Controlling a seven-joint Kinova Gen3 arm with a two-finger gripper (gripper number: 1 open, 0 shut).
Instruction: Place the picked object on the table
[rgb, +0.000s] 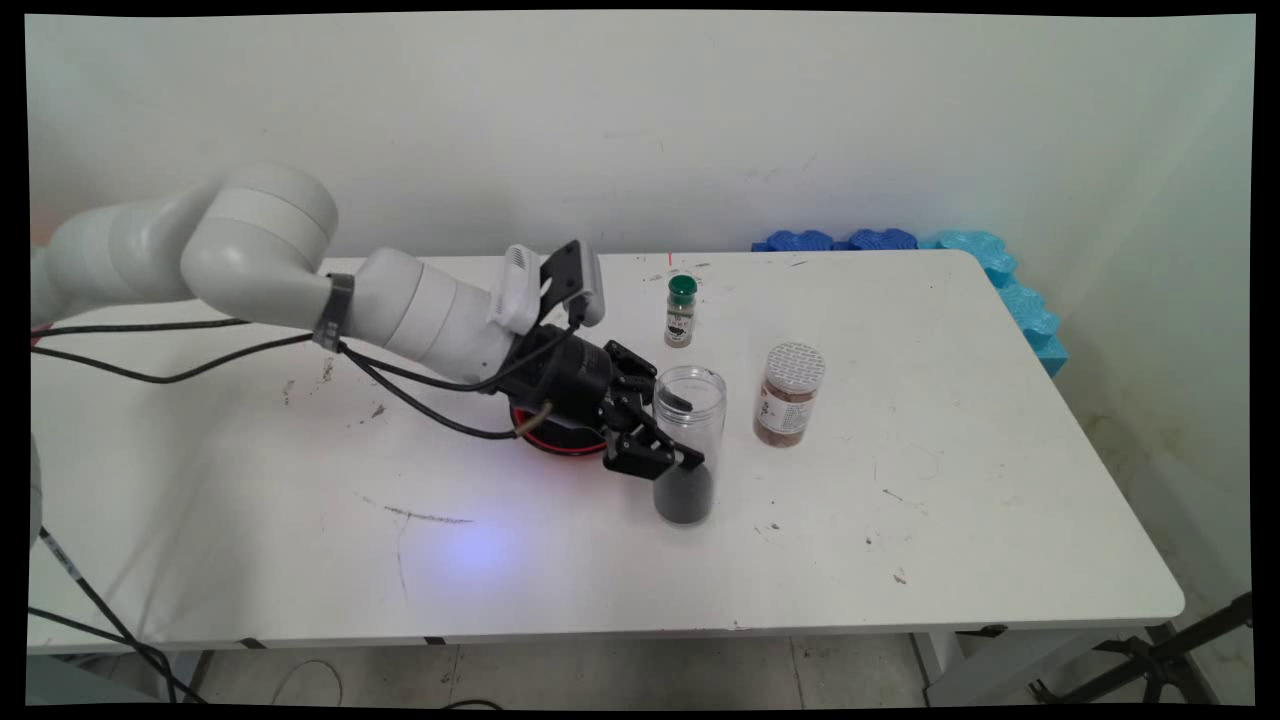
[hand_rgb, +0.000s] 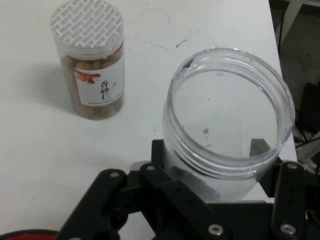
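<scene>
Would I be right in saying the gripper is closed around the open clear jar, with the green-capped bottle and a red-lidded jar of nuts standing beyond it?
Nearly. In the hand view, the jar of nuts has a white patterned lid, not red. The gripper does clasp the open clear jar, and the green-capped bottle stands beyond.

The brown-filled jar (hand_rgb: 92, 65) bears a white label with Chinese characters reading roughly "香酥仁".

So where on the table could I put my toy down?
Lots of bare table lies right of the brown-filled jar, and along the near edge. It is crowded mid-table, where the hand grips the open clear jar near the green-capped bottle.
</scene>
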